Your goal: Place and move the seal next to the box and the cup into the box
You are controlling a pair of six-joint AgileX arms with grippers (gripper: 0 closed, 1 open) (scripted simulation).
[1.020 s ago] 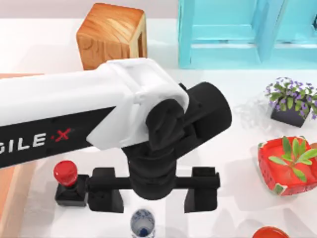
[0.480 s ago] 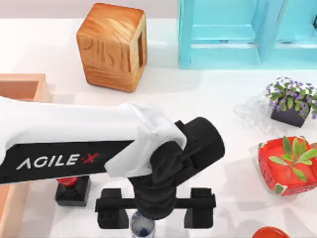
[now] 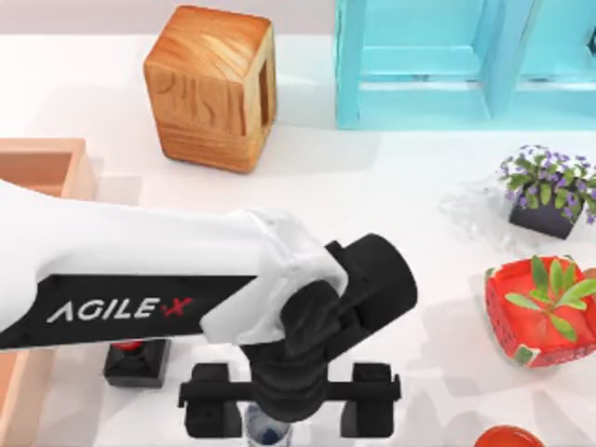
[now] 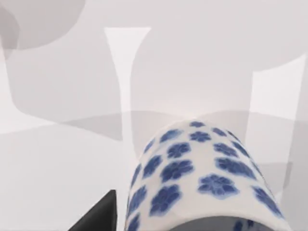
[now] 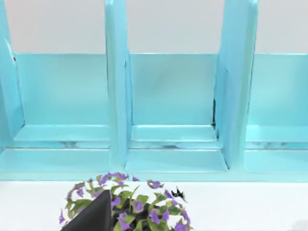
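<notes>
White tabletop (image 3: 391, 186) runs under everything you see, backed by a turquoise shelf unit (image 3: 466, 65). Starting at the top view's left edge, the box (image 3: 42, 163) shows its pale rim above and below your left arm, the rest hidden under the arm or out of frame. Just right of that, the seal (image 3: 137, 361) stands beside the box, its red knob mostly covered by the arm, the black base clear. A wood-grain cube (image 3: 212, 86) sits well behind it.

Next comes your left hand (image 3: 289, 424), poised over the cup (image 3: 267, 434) at the near edge, with its two black fingers (image 3: 207, 424) spread wide to either side of it, not yet touching. The left wrist view puts the cup's blue-flowered wall (image 4: 202, 178) very close.

Treat the cup as light, rigid, glazed ceramic: likely slippery and easy to tip or chip. Close gently across the wall around mid-height, square to it, not on the rim.

Further right stand a purple flower pot (image 3: 548, 191), a red planter (image 3: 540, 312) and an orange-red bowl (image 3: 507, 438). Your right arm is parked facing the shelf; you cannot tell how its hand stands.
</notes>
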